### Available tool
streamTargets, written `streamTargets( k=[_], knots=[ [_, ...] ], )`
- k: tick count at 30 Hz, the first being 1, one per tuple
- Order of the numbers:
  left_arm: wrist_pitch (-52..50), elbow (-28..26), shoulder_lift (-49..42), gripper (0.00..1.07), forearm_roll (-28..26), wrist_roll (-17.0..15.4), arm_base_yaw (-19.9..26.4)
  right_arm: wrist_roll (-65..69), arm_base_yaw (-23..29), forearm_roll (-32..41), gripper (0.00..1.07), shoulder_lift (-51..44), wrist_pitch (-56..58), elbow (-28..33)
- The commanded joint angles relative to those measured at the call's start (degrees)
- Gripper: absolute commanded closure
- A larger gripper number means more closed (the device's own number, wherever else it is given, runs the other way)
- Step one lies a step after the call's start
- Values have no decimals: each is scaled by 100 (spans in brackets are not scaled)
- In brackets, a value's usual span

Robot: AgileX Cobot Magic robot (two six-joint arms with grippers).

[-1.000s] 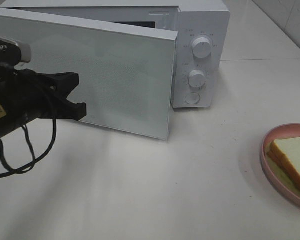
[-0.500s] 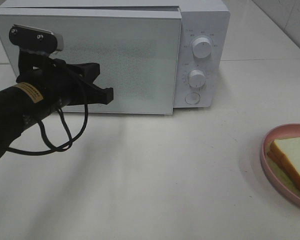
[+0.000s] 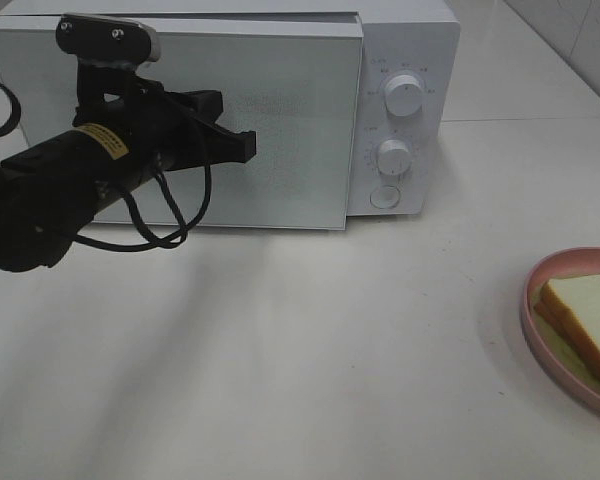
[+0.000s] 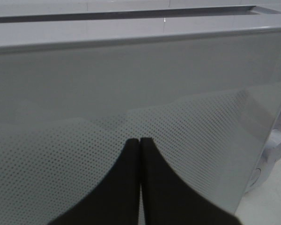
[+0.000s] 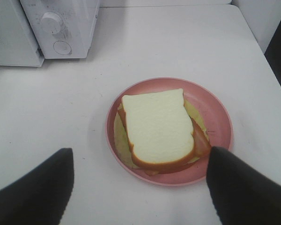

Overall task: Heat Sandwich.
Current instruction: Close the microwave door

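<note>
Pressing against the slightly ajar frosted-glass door [image 3: 280,120] of the white microwave [image 3: 405,110], the left gripper [image 4: 140,143] has its black fingers clenched together. The white-bread sandwich [image 5: 158,129] lies on a round pink plate [image 5: 220,117] on the white counter [image 3: 310,350], between the right gripper's [image 5: 139,180] released fingers.

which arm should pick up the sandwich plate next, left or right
Probably the right. Its gripper hangs over the pink plate holding the sandwich, jaws spread wide. The left gripper is shut and up against the microwave door, far from the plate.
</note>
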Motion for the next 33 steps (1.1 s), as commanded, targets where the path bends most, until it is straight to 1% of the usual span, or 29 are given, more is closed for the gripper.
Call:
streamTargets(
  k=[1,6,10,12,14,15,18,26,29,31,32,33],
  knots=[
    [120,-195,69,107,-115,160,-34,-63,-29,-17,32,-155,-23,17],
    [143,-493,229,107,-281,212,-17,-63,-29,-17,32,-155,-23,17],
    [223,-653,315,107,-286,223,0,-63,-29,-17,32,-155,-23,17],
    [252,-842,418,107,-309,321,0,-63,-29,-17,32,-155,-23,17],
    [281,-900,447,107,-315,338,0,-63,-29,-17,32,-155,-23,17],
    [361,-1054,516,107,-327,338,0,-63,-29,-17,32,-155,-23,17],
    [390,-1278,682,107,-338,344,17,-63,-29,-17,32,-155,-23,17],
    [390,-1375,785,107,-332,361,115,-63,-29,-17,32,-155,-23,17],
    [567,-1346,705,107,-275,361,115,-63,-29,-17,32,-155,-23,17],
    [693,-1238,544,107,-149,332,57,-63,-29,-17,32,-155,-23,17],
    [676,-1043,372,107,-29,321,-23,-63,-29,-17,32,-155,-23,17],
    [676,-1043,372,107,-29,321,-23,-63,-29,-17,32,-155,-23,17]
  ],
)
